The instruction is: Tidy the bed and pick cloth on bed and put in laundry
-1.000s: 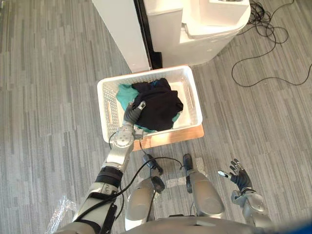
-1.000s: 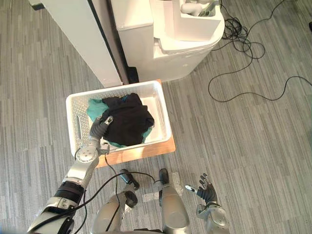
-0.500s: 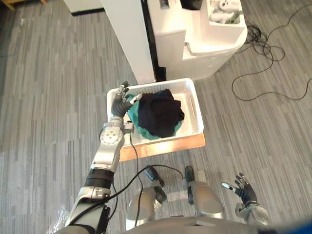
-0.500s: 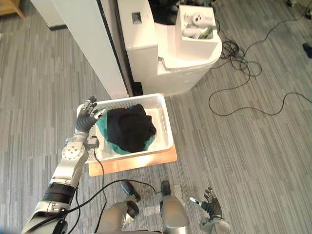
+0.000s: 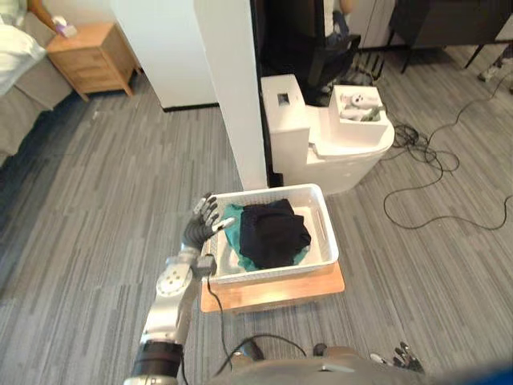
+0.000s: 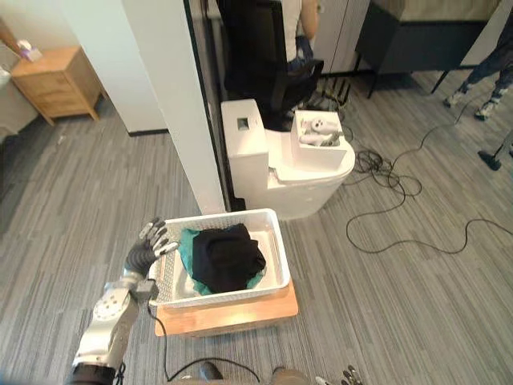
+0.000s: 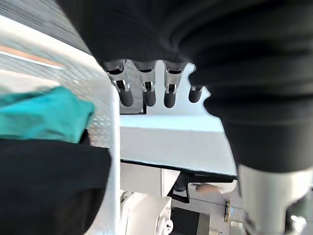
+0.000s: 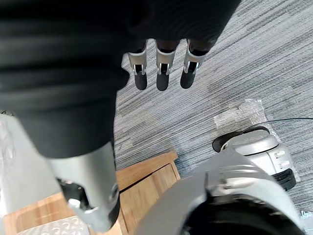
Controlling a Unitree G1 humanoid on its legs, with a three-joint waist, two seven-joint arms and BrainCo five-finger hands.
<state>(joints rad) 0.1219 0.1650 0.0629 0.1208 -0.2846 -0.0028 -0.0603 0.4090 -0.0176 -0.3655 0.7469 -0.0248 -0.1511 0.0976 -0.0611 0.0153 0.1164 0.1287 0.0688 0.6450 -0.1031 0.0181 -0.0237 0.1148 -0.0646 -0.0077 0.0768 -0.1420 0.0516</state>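
A white laundry basket [image 5: 327, 231] stands on a small wooden stand. In it a black cloth [image 5: 276, 233] lies heaped on a teal cloth [image 5: 233, 233]. My left hand [image 5: 199, 228] is raised just outside the basket's left rim, open and holding nothing. The left wrist view shows its straight fingers [image 7: 146, 92] over the basket wall [image 7: 110, 147], with the teal cloth [image 7: 44, 120] and black cloth [image 7: 49, 181] beside them. My right hand [image 6: 349, 375] hangs low at the right, its fingers [image 8: 162, 69] open over the floor.
A white partition [image 5: 232, 88] and a white rounded unit [image 5: 321, 140] stand right behind the basket. Black cables [image 5: 437, 164] trail on the floor to the right. A wooden nightstand [image 5: 88, 54] and the bed's corner [image 5: 16, 88] are at far left. A person sits on a black chair [image 6: 268, 48].
The camera has tilted up, showing more of the room. My left hand has come up out of the basket off the black cloth to the basket's left rim, fingers spread.
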